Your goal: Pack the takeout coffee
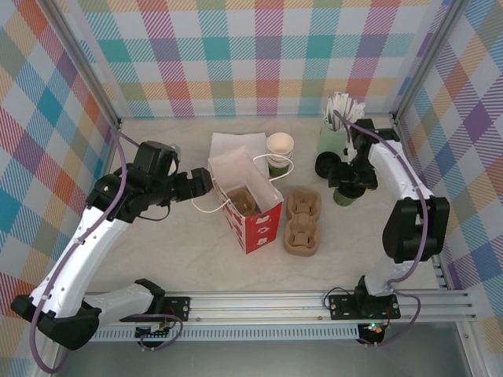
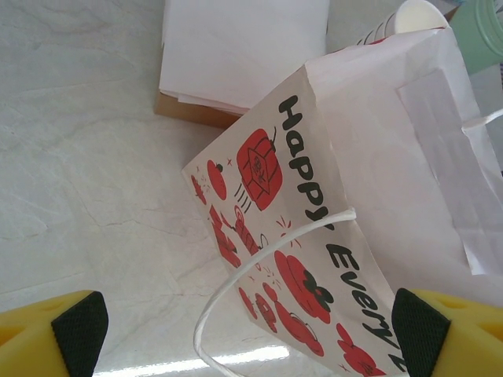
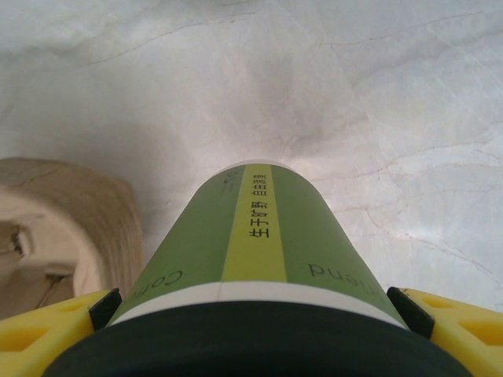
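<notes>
The takeout coffee (image 3: 259,236) is a green paper cup with a black lid, and it stands between my right gripper's pads (image 3: 104,308), which press on both sides just under the lid. From above, the right gripper (image 1: 346,187) sits over the coffee (image 1: 343,197), right of the cardboard cup carrier (image 1: 303,222). The red-and-white paper bag (image 1: 247,208) stands open in the middle of the table. My left gripper (image 1: 206,184) is open at the bag's left side. In the left wrist view the bag's white cord handle (image 2: 259,267) loops between the fingers of the left gripper (image 2: 250,330).
Behind the bag lie a stack of white napkins (image 1: 236,145) and nested cups (image 1: 280,149). At the back right are a pale green tumbler of white sticks (image 1: 334,129) and black lids (image 1: 326,165). Plaid walls close in three sides.
</notes>
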You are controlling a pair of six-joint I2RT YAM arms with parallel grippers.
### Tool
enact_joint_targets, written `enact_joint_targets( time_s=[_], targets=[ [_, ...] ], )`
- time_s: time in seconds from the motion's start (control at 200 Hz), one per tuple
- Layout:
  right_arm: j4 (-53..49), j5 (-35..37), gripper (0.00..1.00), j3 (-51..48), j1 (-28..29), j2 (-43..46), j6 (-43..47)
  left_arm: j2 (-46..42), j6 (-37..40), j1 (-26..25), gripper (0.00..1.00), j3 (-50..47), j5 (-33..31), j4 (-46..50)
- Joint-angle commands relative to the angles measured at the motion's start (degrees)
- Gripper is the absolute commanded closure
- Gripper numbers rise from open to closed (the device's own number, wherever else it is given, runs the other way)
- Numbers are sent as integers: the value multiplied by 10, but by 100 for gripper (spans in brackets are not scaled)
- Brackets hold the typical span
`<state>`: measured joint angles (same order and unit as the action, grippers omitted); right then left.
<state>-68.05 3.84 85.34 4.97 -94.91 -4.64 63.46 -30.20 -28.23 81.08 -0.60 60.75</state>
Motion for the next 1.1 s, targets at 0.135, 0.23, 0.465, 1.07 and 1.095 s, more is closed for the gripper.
enact_joint_targets(
  time_s=[0.135, 0.23, 0.465, 1.07, 1.095],
  targets=[
    [-96, -28, 19, 33, 29, 62, -9, -4, 4, 7, 5, -17, 12, -30],
    [-125, -34, 19, 56, 43, 80, -23, -3, 5, 8, 5, -19, 14, -33],
    [-189, -51, 19, 126, 80, 110, -47, 4, 7, 7, 5, -21, 17, -34],
    [-289, -69, 21, 377, 216, 64, -105, 28, -14, 7, 5, -31, 40, -66],
    [-291, -70, 21, 386, 225, 59, -107, 29, -15, 7, 5, -32, 41, -67]
  ],
)
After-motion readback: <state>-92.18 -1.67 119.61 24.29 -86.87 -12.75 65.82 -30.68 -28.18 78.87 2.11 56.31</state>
